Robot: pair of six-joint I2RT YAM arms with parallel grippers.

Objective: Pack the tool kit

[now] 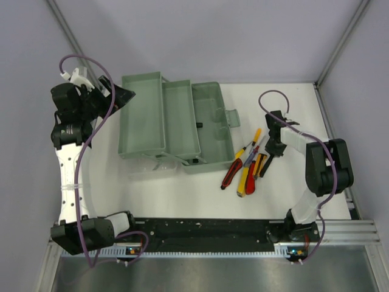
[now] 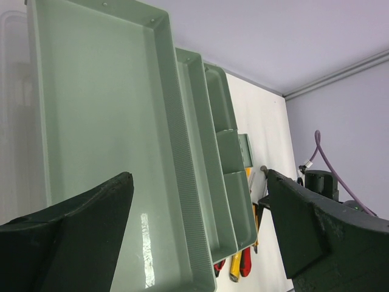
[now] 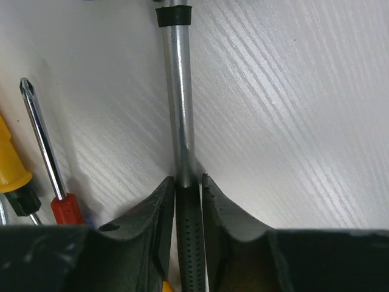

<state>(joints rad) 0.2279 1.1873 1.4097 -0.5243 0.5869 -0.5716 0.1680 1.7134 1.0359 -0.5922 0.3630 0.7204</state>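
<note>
The green toolbox [image 1: 164,121] stands open on the white table, its lid and trays folded out; it fills the left wrist view [image 2: 109,121]. Loose tools lie to its right: red utility knives [image 1: 231,175], a yellow utility knife [image 1: 245,182] and screwdrivers [image 1: 250,148]. My right gripper [image 1: 271,151] is down at the table, shut [image 3: 188,185] on a black-handled tool with a steel shaft [image 3: 179,109]. My left gripper [image 1: 124,97] hangs open and empty [image 2: 197,182] above the box's far left edge.
A Phillips screwdriver with a red handle [image 3: 42,140] and a yellow-handled one [image 3: 9,167] lie just left of the held tool. The box's latch plate [image 1: 228,117] sticks out on its right. Purple walls enclose the table.
</note>
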